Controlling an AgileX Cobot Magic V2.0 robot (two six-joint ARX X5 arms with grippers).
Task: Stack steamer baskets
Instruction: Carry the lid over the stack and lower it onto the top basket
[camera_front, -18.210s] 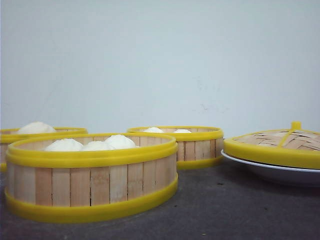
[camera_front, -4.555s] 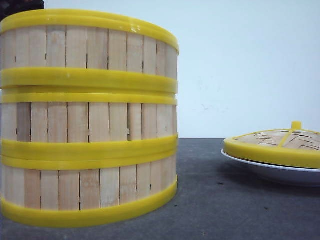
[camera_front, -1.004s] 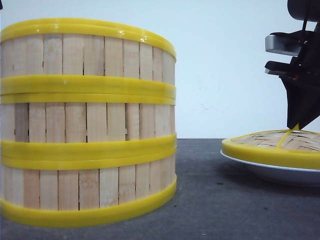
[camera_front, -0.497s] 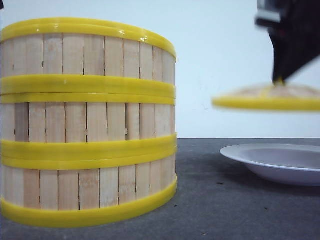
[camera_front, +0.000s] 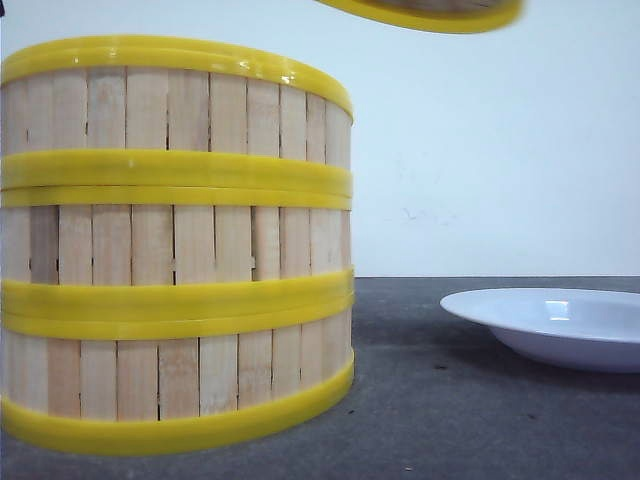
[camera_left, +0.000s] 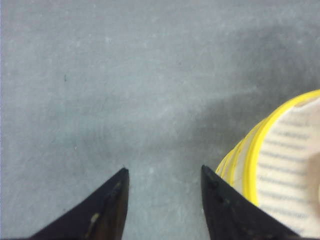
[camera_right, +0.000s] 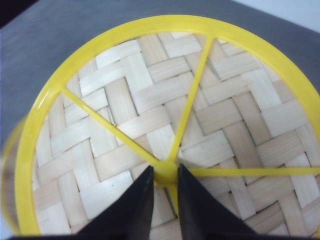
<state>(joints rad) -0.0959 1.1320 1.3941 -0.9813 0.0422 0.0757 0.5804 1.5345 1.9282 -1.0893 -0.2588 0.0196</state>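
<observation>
**Where Everything Sits**

The three steamer baskets (camera_front: 175, 245) stand one on top of another on the left of the table (camera_front: 420, 420). The plate (camera_front: 550, 325) lies on the table to their right, well apart from them. The lid (camera_right: 165, 125) hangs up in the air from my right gripper (camera_right: 165, 192), higher than the stack and between it and the plate. My left gripper (camera_left: 162, 180) is just beside the stack.
</observation>
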